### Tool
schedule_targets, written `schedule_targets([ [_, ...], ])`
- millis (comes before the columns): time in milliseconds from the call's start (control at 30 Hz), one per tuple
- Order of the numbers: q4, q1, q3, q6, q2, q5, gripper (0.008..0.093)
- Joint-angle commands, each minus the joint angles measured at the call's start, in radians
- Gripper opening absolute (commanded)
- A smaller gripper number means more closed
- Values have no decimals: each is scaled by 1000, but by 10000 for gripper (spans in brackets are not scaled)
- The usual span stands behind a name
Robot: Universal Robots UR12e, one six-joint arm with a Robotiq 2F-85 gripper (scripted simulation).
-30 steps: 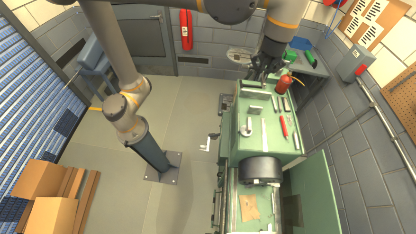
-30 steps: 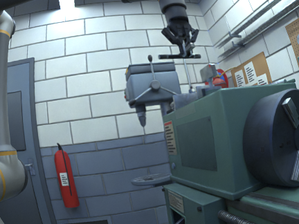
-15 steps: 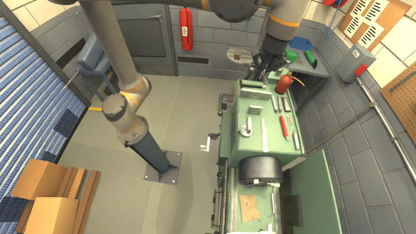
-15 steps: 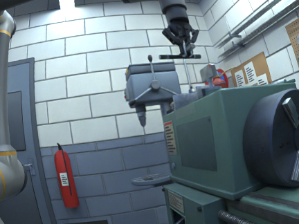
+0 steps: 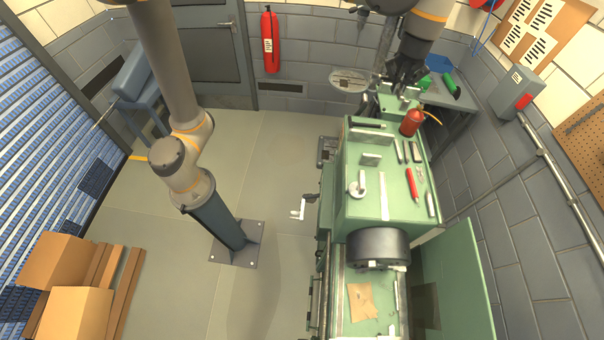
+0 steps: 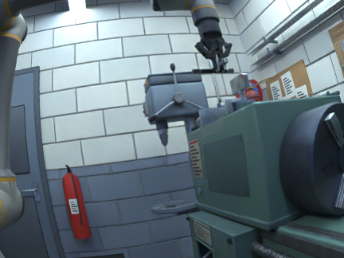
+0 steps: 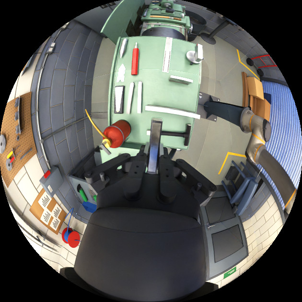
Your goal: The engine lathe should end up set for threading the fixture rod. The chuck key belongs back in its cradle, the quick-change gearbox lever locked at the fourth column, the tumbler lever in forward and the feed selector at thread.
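Note:
My gripper [image 5: 400, 86] [image 6: 219, 65] [image 7: 154, 157] is raised high above the far end of the green lathe headstock [image 5: 382, 169]. The chuck key [image 7: 155, 135] [image 6: 215, 71], a grey shank with a dark T-handle, is clamped between its closed fingers and hangs clear of the machine. In the wrist camera the key shows as the grey piece between the fingers. The dark round chuck [image 5: 378, 247] [image 6: 314, 159] sits at the other end of the headstock. The cradle and the levers on the lathe's front face are not clearly visible.
The drill press [image 6: 175, 99] stands just beyond the headstock under the gripper. A red oil can [image 5: 410, 120] [image 7: 115, 135] sits on the headstock corner, with several small tools and bars laid out on top. A wall bench [image 5: 445, 91] lies to the right.

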Motion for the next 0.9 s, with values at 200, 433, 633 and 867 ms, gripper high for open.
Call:
schedule_targets([
  [200,26,74,-108,81,78,0,80],
  [433,56,133,-212,146,152,0,80],
  [633,76,163,-278,180,197,0,80],
  [867,87,177,-309,195,217,0,80],
])
